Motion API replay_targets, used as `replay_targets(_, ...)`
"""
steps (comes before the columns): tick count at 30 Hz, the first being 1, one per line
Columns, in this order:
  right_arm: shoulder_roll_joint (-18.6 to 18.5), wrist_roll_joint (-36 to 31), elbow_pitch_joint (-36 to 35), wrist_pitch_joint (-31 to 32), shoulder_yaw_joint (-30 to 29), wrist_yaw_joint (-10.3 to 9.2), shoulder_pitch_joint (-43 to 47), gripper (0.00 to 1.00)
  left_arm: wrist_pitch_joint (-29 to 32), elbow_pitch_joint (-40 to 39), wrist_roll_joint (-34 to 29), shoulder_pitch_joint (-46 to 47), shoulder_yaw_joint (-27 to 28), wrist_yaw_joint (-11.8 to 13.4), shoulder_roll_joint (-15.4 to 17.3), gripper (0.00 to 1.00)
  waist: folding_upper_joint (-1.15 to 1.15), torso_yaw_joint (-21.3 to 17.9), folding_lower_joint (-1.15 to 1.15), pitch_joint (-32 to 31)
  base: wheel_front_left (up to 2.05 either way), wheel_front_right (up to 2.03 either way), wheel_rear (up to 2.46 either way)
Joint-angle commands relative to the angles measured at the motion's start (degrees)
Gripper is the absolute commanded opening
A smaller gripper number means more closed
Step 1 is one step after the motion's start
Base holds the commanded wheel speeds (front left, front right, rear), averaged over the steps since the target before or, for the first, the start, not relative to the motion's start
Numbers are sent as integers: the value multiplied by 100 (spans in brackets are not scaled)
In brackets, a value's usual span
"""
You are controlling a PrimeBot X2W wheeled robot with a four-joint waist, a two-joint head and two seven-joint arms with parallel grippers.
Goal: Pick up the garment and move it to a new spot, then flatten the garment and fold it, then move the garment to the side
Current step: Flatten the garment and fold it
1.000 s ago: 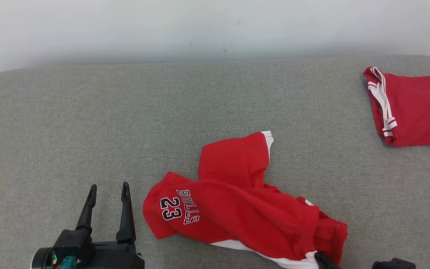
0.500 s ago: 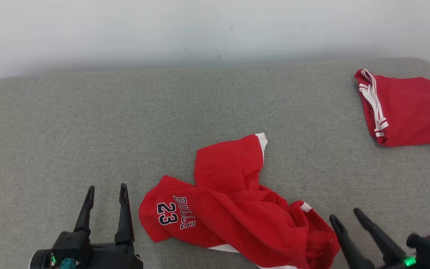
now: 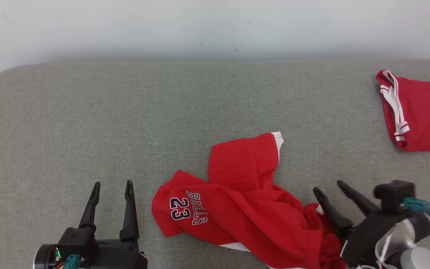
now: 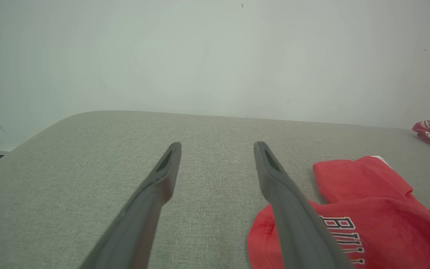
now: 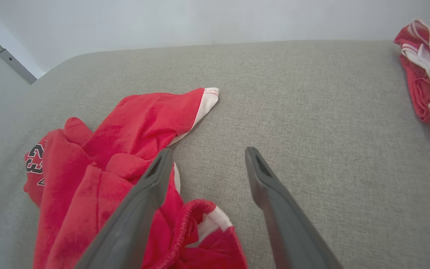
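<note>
Grey cushion (image 3: 88,112); right gripper (image 3: 328,186) has released the garment (image 3: 252,209), now spread; left gripper (image 3: 112,183) spread, empty.

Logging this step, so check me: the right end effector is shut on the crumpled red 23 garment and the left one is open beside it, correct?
No. The right end effector is open, no cloth pinched, as the right wrist view shows. The left end effector is open beside the red 23 garment.

The desk (image 3: 88,112) is free at left and far side; red Bulls shorts (image 3: 245,216) block the near middle, a folded red garment (image 3: 424,112) the right.
</note>
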State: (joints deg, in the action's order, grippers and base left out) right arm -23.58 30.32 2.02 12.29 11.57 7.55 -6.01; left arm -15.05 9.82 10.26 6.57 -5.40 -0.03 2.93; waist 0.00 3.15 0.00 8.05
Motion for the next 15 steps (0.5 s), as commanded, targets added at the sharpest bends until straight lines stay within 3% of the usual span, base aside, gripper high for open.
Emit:
replay_targets(1, -23, 42, 163, 97, 116, -11, -78, 100, -16, 5, 26, 56, -14, 12, -7, 100, 0, 68, 0, 4, 0, 0, 0)
replay_targets(10, -368, 67, 858, 583, 734, -11, -268, 100, -16, 5, 78, 32, -4, 48, -8, 100, 0, 171, 0, 6, 0, 0, 0)
replay_targets(11, -381, 116, 858, 621, 775, -11, -259, 90, -16, -4, 85, 23, -1, 49, -6, 100, 0, 171, 0, 3, 0, 0, 0)
replay_targets(12, -408, 121, 832, 614, 808, -11, -269, 22, -16, -15, 91, 12, 4, 55, -6, 100, 0, 167, 0, 2, 0, 0, 0)
replay_targets(13, -438, 97, 800, 585, 822, -11, -299, 0, -16, -25, 96, 3, 7, 57, -7, 100, 0, 160, 0, 3, 0, 0, 0)
replay_targets(15, -439, 93, 771, 504, 778, -11, -365, 0, -16, -40, 102, -10, 8, 78, -7, 100, 0, 142, 0, 3, 0, 0, 0)
